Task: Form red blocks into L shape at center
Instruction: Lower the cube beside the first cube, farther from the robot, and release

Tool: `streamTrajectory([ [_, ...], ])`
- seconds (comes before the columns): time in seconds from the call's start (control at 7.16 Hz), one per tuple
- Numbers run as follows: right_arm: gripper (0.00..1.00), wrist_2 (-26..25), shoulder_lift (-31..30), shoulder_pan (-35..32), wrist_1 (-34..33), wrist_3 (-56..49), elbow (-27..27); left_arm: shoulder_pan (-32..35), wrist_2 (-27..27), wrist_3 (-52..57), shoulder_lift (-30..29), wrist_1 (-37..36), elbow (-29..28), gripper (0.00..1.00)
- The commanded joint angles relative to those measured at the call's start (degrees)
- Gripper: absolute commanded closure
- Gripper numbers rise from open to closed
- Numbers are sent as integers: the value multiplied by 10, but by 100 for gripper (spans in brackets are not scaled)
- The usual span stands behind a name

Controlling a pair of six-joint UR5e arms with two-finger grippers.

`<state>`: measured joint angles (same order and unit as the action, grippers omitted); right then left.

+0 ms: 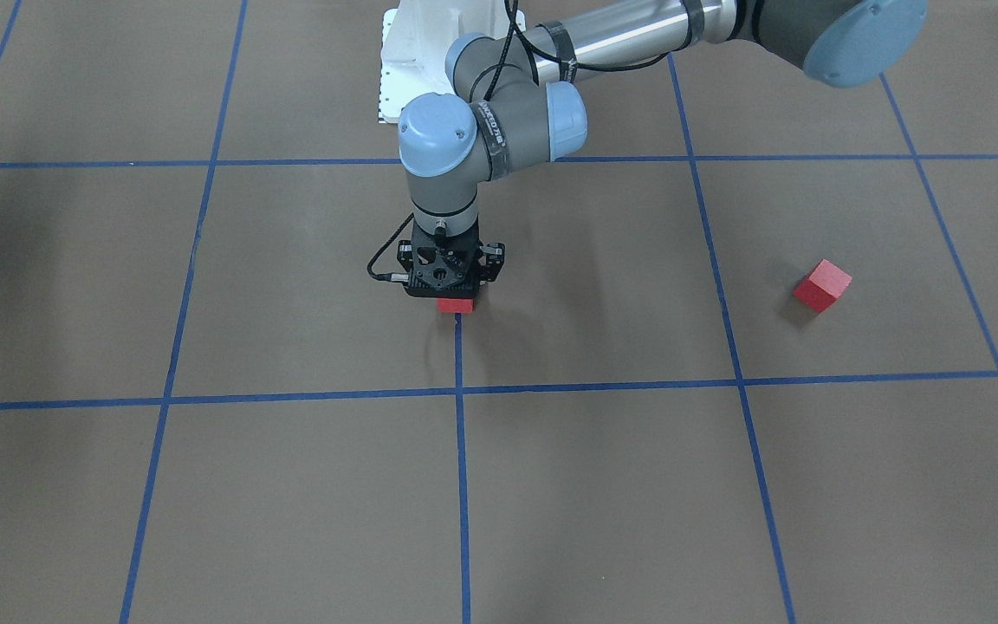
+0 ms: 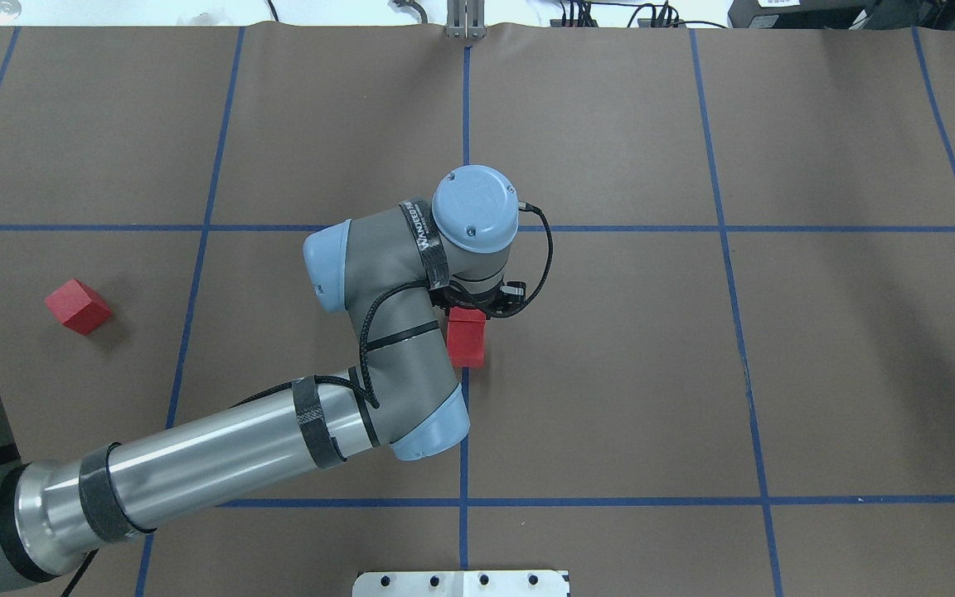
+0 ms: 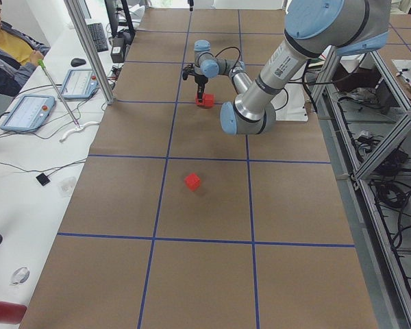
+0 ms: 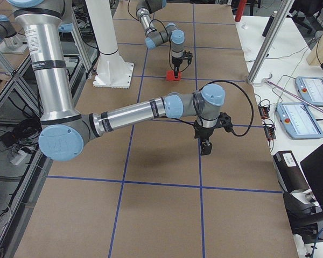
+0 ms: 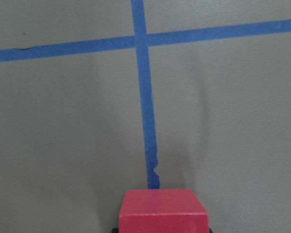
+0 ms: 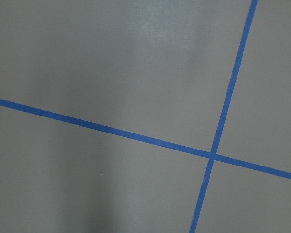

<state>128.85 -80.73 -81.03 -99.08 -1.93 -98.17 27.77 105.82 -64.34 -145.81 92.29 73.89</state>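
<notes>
Front view: left gripper (image 1: 454,286) sits down over a red block (image 1: 456,304) on the center line (image 1: 459,355)—grip unclear; a second red block (image 1: 821,285) lies well apart. Overhead: wrist strap (image 2: 424,240) lettering unreadable. Right-side view: right gripper (image 4: 205,147)—empty, raised well above the table; whether open or closed, cannot tell.

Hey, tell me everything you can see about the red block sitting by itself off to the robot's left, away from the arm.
The lone red block is a small cube with plain, matte red faces and clean edges; its material cannot be told. It sits flat on the brown table surface, turned diagonally to the blue tape lines. It lies inside a grid square on the robot's left and touches no line. Only the table touches it, and it casts a small shadow beside itself.
</notes>
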Motion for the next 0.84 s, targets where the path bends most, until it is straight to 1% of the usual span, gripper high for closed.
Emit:
streamTrajectory([
  [0.0,0,0,0,0,-1,0,0,0,0,0,1,0,-1,49],
  [0.14,0,0,0,0,0,0,0,0,0,0,1,0,0,49],
  [0.42,0,0,0,0,-1,0,0,0,0,0,1,0,0,43],
  [0.7,0,0,0,0,0,1,0,-1,0,1,1,0,-1,34],
])
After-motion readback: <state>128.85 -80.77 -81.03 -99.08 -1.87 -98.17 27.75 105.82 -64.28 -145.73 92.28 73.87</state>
